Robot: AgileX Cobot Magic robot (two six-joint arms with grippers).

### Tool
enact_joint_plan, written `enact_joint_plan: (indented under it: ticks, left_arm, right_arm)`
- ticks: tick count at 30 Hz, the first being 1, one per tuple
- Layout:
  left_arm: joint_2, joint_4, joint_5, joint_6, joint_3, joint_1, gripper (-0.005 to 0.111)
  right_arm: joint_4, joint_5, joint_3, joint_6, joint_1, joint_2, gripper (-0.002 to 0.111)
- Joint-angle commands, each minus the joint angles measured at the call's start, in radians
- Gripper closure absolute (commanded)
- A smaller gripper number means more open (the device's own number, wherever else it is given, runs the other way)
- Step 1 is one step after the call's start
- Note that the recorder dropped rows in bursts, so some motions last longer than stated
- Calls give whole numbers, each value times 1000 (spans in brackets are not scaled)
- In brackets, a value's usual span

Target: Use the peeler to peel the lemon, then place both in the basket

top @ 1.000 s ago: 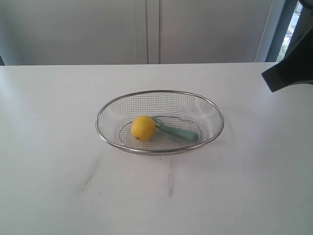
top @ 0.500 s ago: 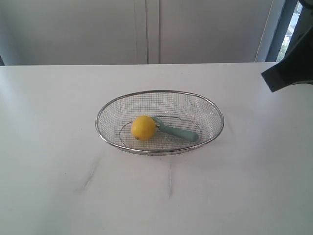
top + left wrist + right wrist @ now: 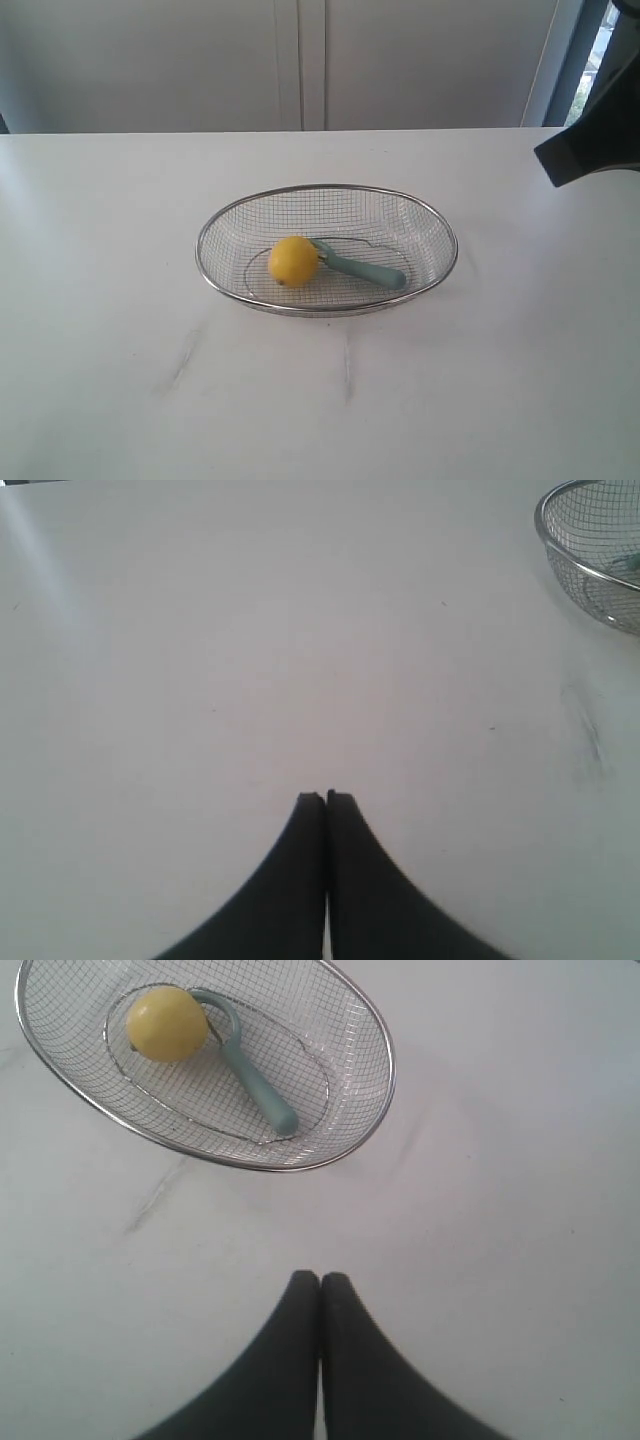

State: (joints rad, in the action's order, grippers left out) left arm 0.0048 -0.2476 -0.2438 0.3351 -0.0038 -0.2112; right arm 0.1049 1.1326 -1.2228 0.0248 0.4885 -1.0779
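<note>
Exterior view showed the lemon [image 3: 293, 261] and the peeler [image 3: 365, 270] lying together inside the basket [image 3: 326, 187], with the peeler's metal end touching the lemon. Both claws were squeezed tight with nothing in them. The right claw [image 3: 320, 1278] hung over the bare table [image 3: 100, 300], and the basket sat out in front of it, well apart. The left claw [image 3: 326, 798] was farther off, with only the basket's edge showing ahead of it, toward the right claw's side. The lemon's skin looked smooth and yellow all over, so I could not tell if any had been peeled. If peeling was not done yet, a claw would have to open and reach down into the basket, and trouble could start there. The lemon was round and could roll away from a bump. The peeler was right against it, so grabbing one could push the other. The peeler lay flat and thin on the wire, so a claw could slip off it or catch in the mesh. The basket looked light, so a knock on its rim could slide or tip it.
</note>
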Motion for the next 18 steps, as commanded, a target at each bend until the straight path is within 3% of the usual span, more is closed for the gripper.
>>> enact_joint_plan:
  ticks: [1,7,8,11,12,16,18]
  left_arm:
    - [-5,-5,4,-19,4,2,107]
    - [-5,21,7,-18,4,2,107]
    - [-5,53,12,-42,4,23,107]
    - [-5,195,17,-218,4,175,107]
    - [-5,206,18,-235,4,183,107]
    - [-5,343,21,-387,4,117,107]
    - [-5,331,30,-396,4,107,107]
  right_arm:
    - [-3,-6,2,-4,-1,10,108]
    - [-3,-6,2,-4,-1,10,108]
    - [-3,-6,2,-4,-1,10,108]
    - [-3,-6,2,-4,-1,10,108]
    - [-3,-6,2,-4,-1,10,108]
    - [-3,-6,2,-4,-1,10,108]
    - [-3,-6,2,-4,-1,10,108]
